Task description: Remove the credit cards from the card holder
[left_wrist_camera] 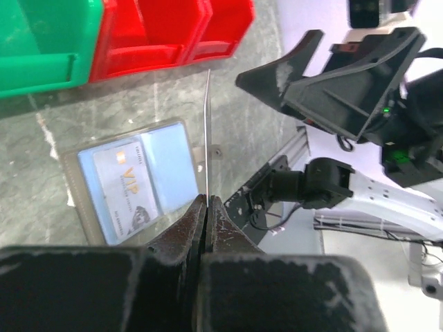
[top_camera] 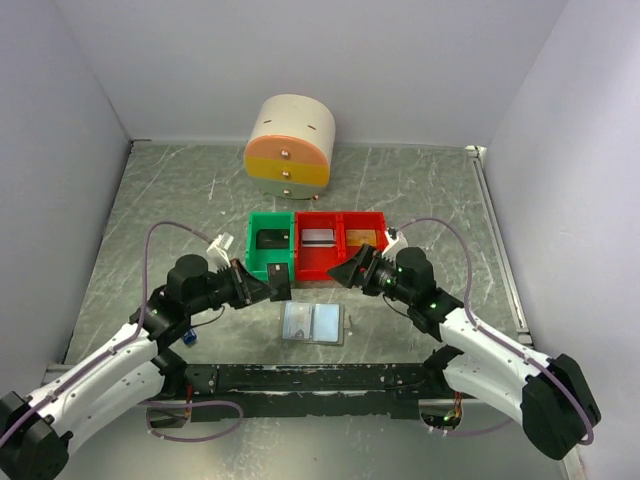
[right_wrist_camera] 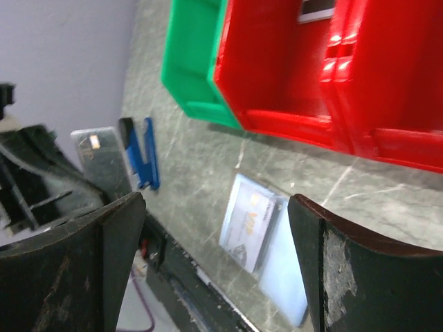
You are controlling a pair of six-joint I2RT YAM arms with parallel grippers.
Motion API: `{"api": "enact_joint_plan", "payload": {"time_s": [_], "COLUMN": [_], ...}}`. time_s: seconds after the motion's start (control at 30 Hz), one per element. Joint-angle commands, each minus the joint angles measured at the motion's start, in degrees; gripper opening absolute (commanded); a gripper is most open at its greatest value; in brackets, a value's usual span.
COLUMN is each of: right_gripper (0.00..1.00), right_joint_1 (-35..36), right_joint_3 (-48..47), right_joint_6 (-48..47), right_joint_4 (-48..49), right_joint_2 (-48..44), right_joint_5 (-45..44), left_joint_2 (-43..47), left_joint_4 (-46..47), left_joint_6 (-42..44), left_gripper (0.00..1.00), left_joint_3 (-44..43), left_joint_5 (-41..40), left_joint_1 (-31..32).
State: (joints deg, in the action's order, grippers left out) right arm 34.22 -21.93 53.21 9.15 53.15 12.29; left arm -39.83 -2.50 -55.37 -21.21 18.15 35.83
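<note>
Our left fingers (left_wrist_camera: 201, 216) are clamped on a black card (left_wrist_camera: 208, 131); the holder (top_camera: 313, 323) lies open on the table (top_camera: 180, 200) just before the red bins (top_camera: 318, 266), a VIP card (left_wrist_camera: 124, 185) inside; right fingers (top_camera: 350, 272) apart.

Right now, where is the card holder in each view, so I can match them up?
Top external: card holder just below centre, lying open.
Left wrist: lower left.
Right wrist: lower centre.
Shared landmark: the red bins, just beyond it in every view.
</note>
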Motion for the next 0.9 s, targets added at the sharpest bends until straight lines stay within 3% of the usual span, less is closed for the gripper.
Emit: {"api": "enact_joint_plan", "payload": {"time_s": [0.0, 0.23, 0.33, 0.6, 0.87], "right_gripper": [0.85, 0.81, 0.74, 0.51, 0.40], "right_joint_1": [-1.3, -0.9, 0.1, 3.4, 4.6], "right_joint_3": [3.8, 8.4, 8.5, 4.2, 2.3], "right_joint_6": [3.4, 12.2, 14.2, 13.7, 15.3], "right_joint_4": [14.1, 32.2, 37.6, 39.9, 43.7], "right_joint_2": [-2.3, 0.2, 2.3, 7.9, 11.8], "right_joint_5": [12.2, 20.2, 22.1, 23.9, 25.9], "left_joint_2": [-1.7, -8.0, -9.7, -9.2, -9.8], "left_joint_4": [11.8, 31.9, 39.2, 35.3, 39.8], "left_joint_6": [0.3, -6.5, -9.0, -6.5, -8.4], "left_gripper": [0.07, 0.07, 0.07, 0.07, 0.07], "left_joint_3": [0.6, 4.1, 5.3, 3.5, 5.0], "left_joint_5": [15.0, 24.5, 25.5, 25.3, 25.3], "left_joint_1": [-2.6, -2.5, -2.5, -2.5, -2.5]}}
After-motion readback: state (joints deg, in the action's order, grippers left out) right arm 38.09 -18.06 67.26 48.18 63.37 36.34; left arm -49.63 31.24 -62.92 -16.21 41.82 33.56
